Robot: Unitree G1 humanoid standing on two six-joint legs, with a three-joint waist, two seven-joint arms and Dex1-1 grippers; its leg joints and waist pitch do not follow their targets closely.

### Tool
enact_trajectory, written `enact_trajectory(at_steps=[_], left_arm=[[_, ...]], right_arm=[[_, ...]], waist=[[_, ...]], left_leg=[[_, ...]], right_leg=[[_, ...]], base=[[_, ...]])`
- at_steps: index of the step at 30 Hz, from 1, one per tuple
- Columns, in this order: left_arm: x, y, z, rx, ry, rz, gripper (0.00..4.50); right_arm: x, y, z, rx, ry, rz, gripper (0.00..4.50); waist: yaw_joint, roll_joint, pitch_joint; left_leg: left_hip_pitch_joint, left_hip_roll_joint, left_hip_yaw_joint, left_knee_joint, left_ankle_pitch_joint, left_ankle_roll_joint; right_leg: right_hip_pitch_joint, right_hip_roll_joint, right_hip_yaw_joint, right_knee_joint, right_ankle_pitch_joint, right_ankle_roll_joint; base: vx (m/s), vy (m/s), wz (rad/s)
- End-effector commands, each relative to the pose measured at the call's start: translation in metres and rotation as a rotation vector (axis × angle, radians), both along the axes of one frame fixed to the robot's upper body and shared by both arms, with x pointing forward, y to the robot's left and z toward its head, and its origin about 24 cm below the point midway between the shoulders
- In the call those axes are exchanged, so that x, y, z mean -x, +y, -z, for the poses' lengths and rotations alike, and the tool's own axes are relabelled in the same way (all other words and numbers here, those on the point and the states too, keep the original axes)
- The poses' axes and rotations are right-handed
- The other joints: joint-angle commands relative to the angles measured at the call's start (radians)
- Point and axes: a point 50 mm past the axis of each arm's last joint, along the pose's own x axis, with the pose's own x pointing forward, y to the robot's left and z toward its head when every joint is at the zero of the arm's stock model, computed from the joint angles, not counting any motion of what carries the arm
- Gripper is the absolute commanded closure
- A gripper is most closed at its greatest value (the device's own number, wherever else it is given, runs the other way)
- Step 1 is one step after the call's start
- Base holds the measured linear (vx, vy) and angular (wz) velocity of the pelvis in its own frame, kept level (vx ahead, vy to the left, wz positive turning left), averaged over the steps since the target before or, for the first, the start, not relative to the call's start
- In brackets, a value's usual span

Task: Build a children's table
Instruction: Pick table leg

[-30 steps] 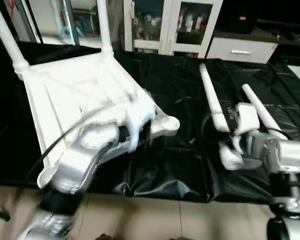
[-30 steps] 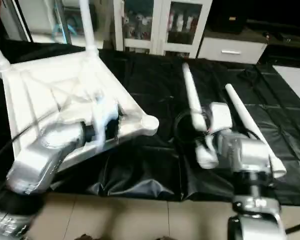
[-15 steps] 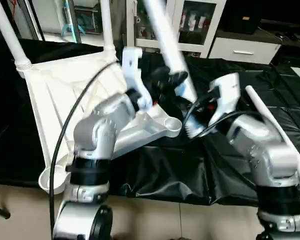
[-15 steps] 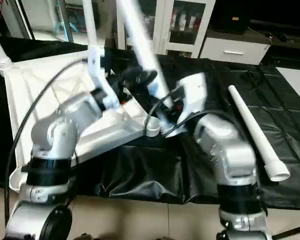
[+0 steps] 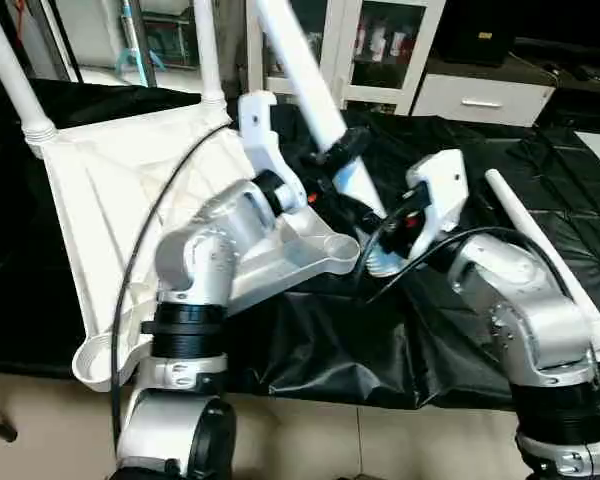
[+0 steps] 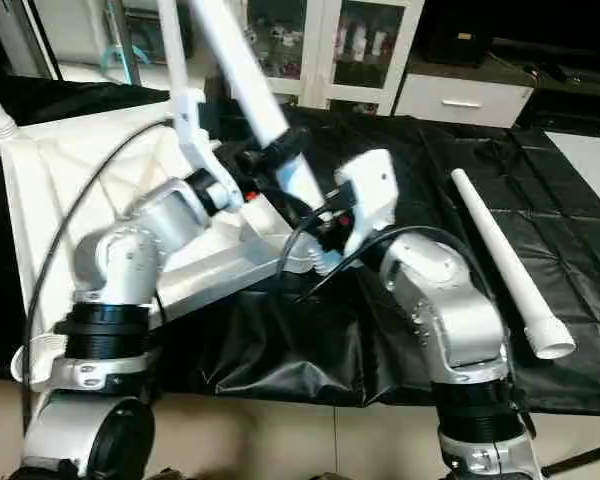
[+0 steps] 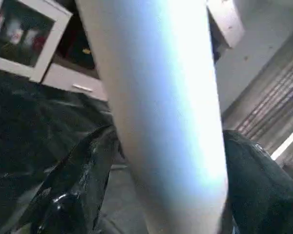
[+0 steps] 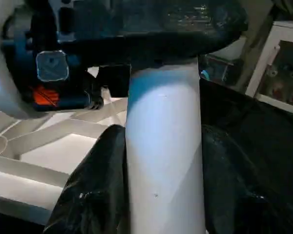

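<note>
The white tabletop (image 5: 110, 200) lies upside down on the black sheet, ribs up. Two white legs (image 5: 15, 75) (image 5: 208, 50) stand upright in its far corner sockets. A third leg (image 5: 305, 70) is held tilted, its threaded lower end just right of the near-right corner socket (image 5: 338, 245). My left gripper (image 5: 338, 150) is shut on this leg at mid-length; the left wrist view has the tube (image 7: 161, 122) between black fingers (image 7: 83, 180). My right gripper (image 5: 375, 222) is shut on the leg (image 8: 163, 161) near its lower end. The fourth leg (image 5: 540, 250) lies on the sheet at the right.
The black sheet (image 5: 310, 340) covers the work surface and hangs over its near edge above a tiled floor. An open corner socket (image 5: 100, 355) sits at the near left. White glass-door cabinets (image 5: 380, 50) and a drawer unit (image 5: 480, 100) stand behind.
A second ago the third leg lay on the sheet by my right gripper and my left arm was low over the tabletop. Now both grippers hold it raised and tilted by the near-right socket.
</note>
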Motion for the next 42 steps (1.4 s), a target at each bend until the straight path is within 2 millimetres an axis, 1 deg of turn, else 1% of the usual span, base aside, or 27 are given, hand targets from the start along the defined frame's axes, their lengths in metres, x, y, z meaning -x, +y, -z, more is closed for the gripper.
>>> enact_trajectory(at_steps=[1, 2, 4, 7, 8, 10, 11, 13, 14, 19, 20, 24, 25, 26, 27, 28, 29, 30, 32, 34, 35, 37, 38, 39, 40, 41, 42], left_arm=[[-0.005, 0.002, -0.006, 0.007, -0.003, -0.04, 1.02], [-0.006, 0.003, -0.009, 0.022, -0.006, -0.041, 1.02], [-0.006, 0.004, -0.012, 0.05, -0.01, -0.036, 1.31], [-0.005, 0.005, -0.014, 0.093, -0.007, -0.024, 1.44], [-0.005, 0.005, -0.014, 0.103, -0.004, -0.024, 1.74], [-0.004, 0.004, -0.015, 0.113, -0.005, -0.008, 1.87], [-0.004, 0.003, -0.016, 0.117, -0.006, -0.003, 1.93], [-0.002, 0.002, -0.017, 0.129, -0.007, 0.023, 2.05], [-0.002, 0.002, -0.017, 0.134, -0.005, 0.024, 2.28], [-0.001, 0.001, -0.016, 0.138, 0.004, 0.042, 2.49], [-0.001, 0.002, -0.016, 0.139, 0.003, 0.041, 2.52], [-0.004, 0.006, -0.016, 0.131, 0.001, -0.002, 2.59], [-0.007, 0.009, -0.018, 0.125, -0.011, -0.026, 2.59], [-0.008, 0.012, -0.02, 0.126, -0.022, -0.043, 2.6], [-0.008, 0.014, -0.02, 0.121, -0.026, -0.054, 2.6], [-0.009, 0.015, -0.021, 0.117, -0.028, -0.061, 2.6], [-0.009, 0.015, -0.021, 0.117, -0.028, -0.061, 2.62], [-0.009, 0.017, -0.021, 0.108, -0.031, -0.067, 2.62], [-0.009, 0.022, -0.022, 0.108, -0.037, -0.087, 2.65], [-0.009, 0.024, -0.022, 0.107, -0.039, -0.088, 2.66], [-0.009, 0.026, -0.023, 0.103, -0.041, -0.093, 2.66], [-0.01, 0.026, -0.024, 0.102, -0.044, -0.093, 2.66], [-0.01, 0.026, -0.025, 0.101, -0.046, -0.094, 2.66], [-0.01, 0.026, -0.025, 0.098, -0.051, -0.088, 2.66], [-0.01, 0.026, -0.026, 0.098, -0.052, -0.086, 2.66], [-0.009, 0.025, -0.026, 0.1, -0.056, -0.082, 2.66], [-0.008, 0.025, -0.026, 0.1, -0.056, -0.081, 2.66]], right_arm=[[0.002, -0.001, -0.007, -0.003, -0.045, 0.0, 2.67], [0.002, -0.001, -0.007, -0.002, -0.046, 0.001, 2.67], [0.001, -0.001, -0.008, -0.001, -0.047, 0.002, 2.67], [0.001, -0.002, -0.007, 0.01, -0.046, 0.003, 2.67], [0.0, -0.002, -0.006, 0.013, -0.046, 0.003, 2.67], [0.0, -0.002, -0.006, 0.014, -0.047, 0.003, 2.67], [0.0, -0.002, -0.007, 0.013, -0.047, 0.003, 2.67], [0.0, -0.001, -0.007, 0.012, -0.048, 0.002, 2.67], [0.0, -0.001, -0.007, 0.013, -0.048, 0.002, 2.67], [0.001, -0.001, -0.006, 0.015, -0.047, 0.001, 2.67], [0.001, 0.0, -0.005, 0.024, -0.047, -0.002, 2.67], [0.001, 0.001, -0.003, 0.068, -0.049, -0.018, 2.67], [0.003, 0.006, -0.003, 0.076, -0.053, -0.085, 2.32], [0.005, 0.007, -0.004, -0.005, -0.006, -0.12, 1.97], [0.006, 0.007, -0.006, -0.048, 0.01, -0.136, 1.97], [0.007, 0.007, -0.007, -0.072, 0.016, -0.147, 1.95], [0.007, 0.007, -0.007, -0.072, 0.016, -0.147, 1.76], [0.007, 0.005, -0.009, -0.088, 0.016, -0.154, 1.76], [0.007, -0.007, -0.02, -0.211, 0.042, -0.179, 1.55], [0.007, -0.012, -0.025, -0.26, 0.056, -0.197, 1.4], [0.007, -0.024, -0.032, -0.312, 0.075, -0.21, 1.31], [0.005, -0.035, -0.037, -0.335, 0.08, -0.204, 1.12], [0.002, -0.048, -0.041, -0.358, 0.088, -0.181, 1.05], [-0.001, -0.062, -0.043, -0.371, 0.097, -0.146, 0.96], [-0.001, -0.065, -0.043, -0.373, 0.1, -0.135, 0.87], [-0.003, -0.073, -0.042, -0.36, 0.12, -0.103, 0.87], [-0.004, -0.074, -0.042, -0.353, 0.126, -0.094, 0.77]], waist=[[0.002, -0.004, -0.074], [0.0, -0.015, -0.074], [0.002, -0.016, -0.074], [0.002, -0.01, -0.074], [0.001, -0.012, -0.074], [0.002, -0.012, -0.075], [0.003, -0.007, -0.074], [0.002, -0.007, -0.074], [0.001, -0.007, -0.073], [0.002, -0.006, -0.073], [0.002, -0.001, -0.073], [0.001, -0.004, -0.074], [0.001, -0.002, -0.074], [0.001, -0.007, -0.073], [0.001, -0.006, -0.073], [0.002, -0.008, -0.073], [0.002, -0.006, -0.074], [0.002, -0.005, -0.074], [0.002, -0.004, -0.074], [0.003, -0.003, -0.075], [0.003, 0.007, -0.074], [0.007, 0.002, -0.076], [0.01, 0.0, -0.074], [0.011, -0.001, -0.075], [0.014, -0.004, -0.075], [0.018, -0.003, -0.074], [0.018, -0.008, -0.074]], left_leg=[[0.005, 0.006, 0.002, -0.065, -0.15, 0.036], [0.005, 0.007, 0.004, -0.065, -0.151, 0.038], [0.004, 0.007, 0.003, -0.065, -0.144, 0.039], [0.003, 0.007, 0.002, -0.064, -0.134, 0.04], [0.003, 0.006, 0.003, -0.063, -0.128, 0.043], [0.003, 0.006, 0.003, -0.062, -0.119, 0.048], [0.004, 0.006, 0.003, -0.063, -0.122, 0.049], [0.004, 0.007, 0.003, -0.063, -0.129, 0.046], [0.004, 0.007, 0.003, -0.064, -0.138, 0.043], [0.005, 0.007, 0.002, -0.065, -0.149, 0.034], [0.005, 0.007, 0.001, -0.065, -0.149, 0.032], [0.005, 0.007, 0.002, -0.065, -0.145, 0.028], [0.005, 0.007, 0.001, -0.065, -0.152, 0.031], [0.005, 0.007, 0.002, -0.065, -0.154, 0.032], [0.005, 0.006, 0.003, -0.065, -0.158, 0.038], [0.005, 0.008, 0.001, -0.066, -0.167, 0.047], [0.002, 0.009, -0.001, -0.066, -0.157, 0.048], [0.003, 0.009, -0.001, -0.067, -0.151, 0.046], [0.006, 0.008, 0.0, -0.065, -0.147, 0.05], [0.007, 0.009, -0.001, -0.065, -0.143, 0.056], [0.011, 0.009, 0.0, -0.065, -0.145, 0.051], [0.01, 0.008, 0.001, -0.064, -0.139, 0.048], [0.01, 0.009, 0.002, -0.064, -0.135, 0.045], [0.01, 0.008, 0.002, -0.064, -0.132, 0.044], [0.011, 0.008, 0.004, -0.062, -0.13, 0.042], [0.008, 0.007, 0.005, -0.062, -0.128, 0.04], [0.009, 0.007, 0.005, -0.062, -0.125, 0.04]], right_leg=[[0.06, -0.029, 0.03, -0.071, -0.213, -0.159], [0.059, -0.028, 0.03, -0.072, -0.217, -0.155], [0.059, -0.029, 0.03, -0.07, -0.217, -0.155], [0.06, -0.03, 0.03, -0.068, -0.201, -0.16], [0.06, -0.029, 0.03, -0.067, -0.186, -0.165], [0.061, -0.029, 0.03, -0.065, -0.172, -0.171], [0.06, -0.03, 0.03, -0.065, -0.174, -0.173], [0.06, -0.029, 0.03, -0.066, -0.177, -0.175], [0.06, -0.029, 0.03, -0.068, -0.185, -0.174], [0.06, -0.028, 0.03, -0.069, -0.194, -0.169], [0.061, -0.029, 0.03, -0.068, -0.189, -0.169], [0.061, -0.028, 0.03, -0.068, -0.18, -0.168], [0.062, -0.027, 0.029, -0.068, -0.18, -0.169], [0.062, -0.027, 0.03, -0.069, -0.181, -0.169], [0.063, -0.027, 0.03, -0.068, -0.182, -0.171], [0.063, -0.029, 0.029, -0.069, -0.189, -0.173], [0.064, -0.03, 0.029, -0.067, -0.182, -0.173], [0.064, -0.03, 0.029, -0.067, -0.177, -0.172], [0.063, -0.029, 0.029, -0.065, -0.161, -0.182], [0.063, -0.028, 0.029, -0.063, -0.152, -0.191], [0.061, -0.026, 0.029, -0.065, -0.145, -0.197], [0.065, -0.026, 0.028, -0.062, -0.134, -0.204], [0.063, -0.027, 0.029, -0.064, -0.139, -0.204], [0.065, -0.028, 0.028, -0.062, -0.14, -0.205], [0.064, -0.028, 0.028, -0.063, -0.151, -0.205], [0.064, -0.029, 0.029, -0.065, -0.165, -0.2], [0.064, -0.029, 0.028, -0.066, -0.172, -0.196]], base=[[0.0, 0.0, 0.0], [0.0, 0.0, 0.0], [0.0, 0.0, 0.0], [0.0, 0.0, 0.0], [0.0, 0.0, 0.0], [0.0, 0.0, 0.0], [0.0, 0.0, 0.0], [0.0, 0.0, 0.0], [0.0, 0.0, 0.0], [0.0, 0.0, 0.0], [0.0, 0.0, 0.0], [0.0, 0.0, 0.0], [0.0, 0.0, 0.0], [0.0, 0.0, 0.0], [0.0, 0.0, 0.0], [0.0, 0.0, 0.0], [0.0, 0.0, 0.0], [0.0, 0.0, 0.0], [0.0, 0.0, 0.0], [0.0, 0.0, 0.0], [0.0, 0.0, 0.0], [0.0, 0.0, 0.0], [0.0, 0.0, 0.0], [0.0, 0.0, 0.0], [0.0, 0.0, 0.0], [0.0, 0.0, 0.0], [0.0, 0.0, 0.0]])
